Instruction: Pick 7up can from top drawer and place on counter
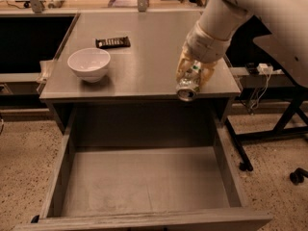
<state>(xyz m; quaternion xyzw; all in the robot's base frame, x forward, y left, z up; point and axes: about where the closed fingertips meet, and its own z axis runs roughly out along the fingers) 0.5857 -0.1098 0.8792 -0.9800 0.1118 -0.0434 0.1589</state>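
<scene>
Above the front edge of the counter [144, 47], gripper [194, 78] pinching the tilted 7up can [187, 87], apparently clear of the surface; carry inward before lowering.

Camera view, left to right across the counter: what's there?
White bowl → dark packet → 7up can, held by the gripper over the front right edge of the counter.
</scene>
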